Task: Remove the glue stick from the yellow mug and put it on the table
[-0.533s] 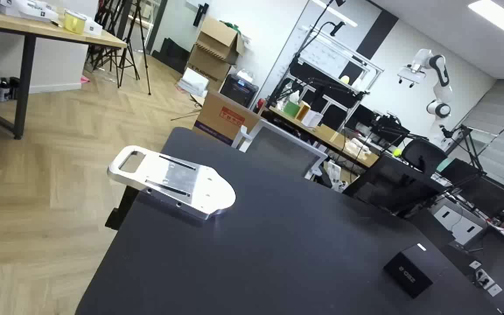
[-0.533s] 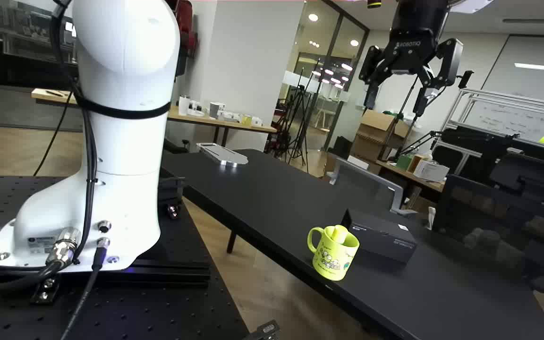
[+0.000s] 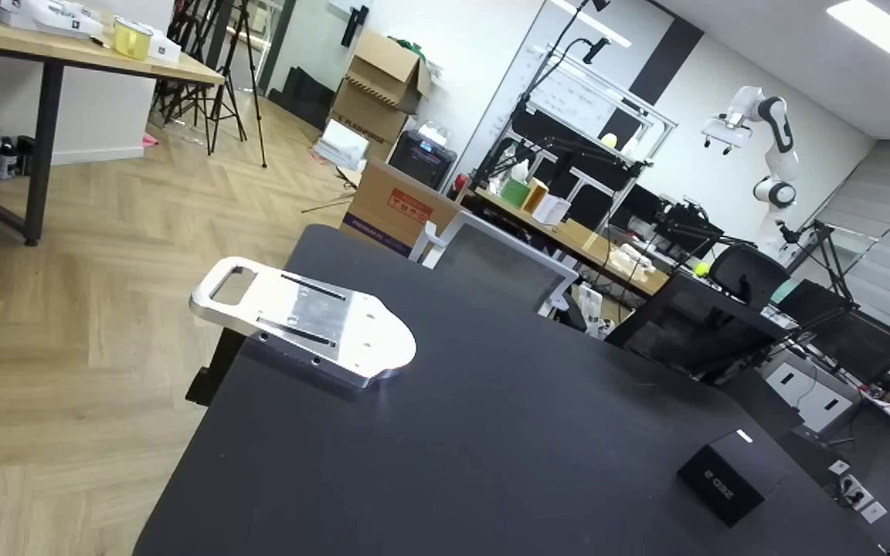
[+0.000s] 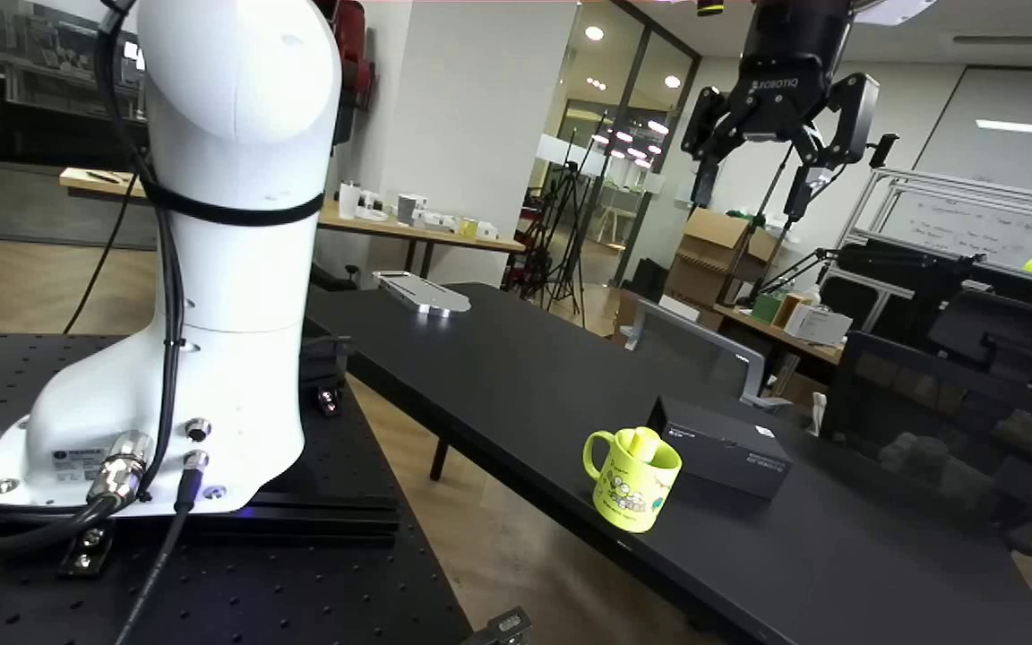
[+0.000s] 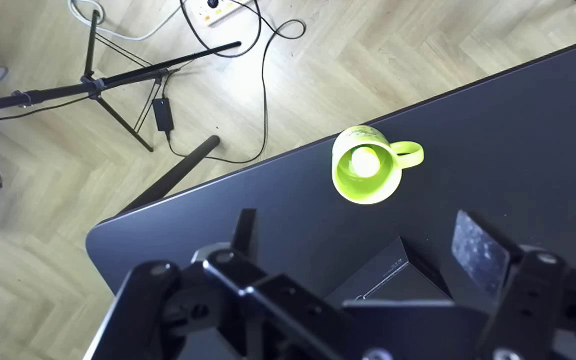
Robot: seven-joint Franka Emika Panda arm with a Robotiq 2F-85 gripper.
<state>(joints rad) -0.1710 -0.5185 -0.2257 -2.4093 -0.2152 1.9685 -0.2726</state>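
Glue stick [image 4: 644, 443]: inside the yellow mug [image 4: 631, 490], its top showing above the rim in an exterior view; whether it touches the inner wall cannot be told.
Yellow mug: upright on the black desk [image 4: 516, 376], close to a long edge, with printed pictures on its side and its handle to the right in the wrist view.
Gripper [image 4: 751, 192]: released, its two fingers spread well apart; it hangs high above the desk, well clear of the mug.
Black box [image 3: 731, 475]: on the desk near the mug, a gap between them in the wrist view; white lettering on its end reads "ZED 2".
Metal plate [image 3: 314, 320]: flat at a corner of the desk, its slotted end jutting past the edge.
Robot base [image 4: 234, 385]: white, on a black board [image 4: 256, 582] full of holes.
Chair [image 3: 491, 266]: grey-framed, across the desk from the base.
Floor [image 5: 398, 55]: light wood, under a black stand [image 5: 93, 86].
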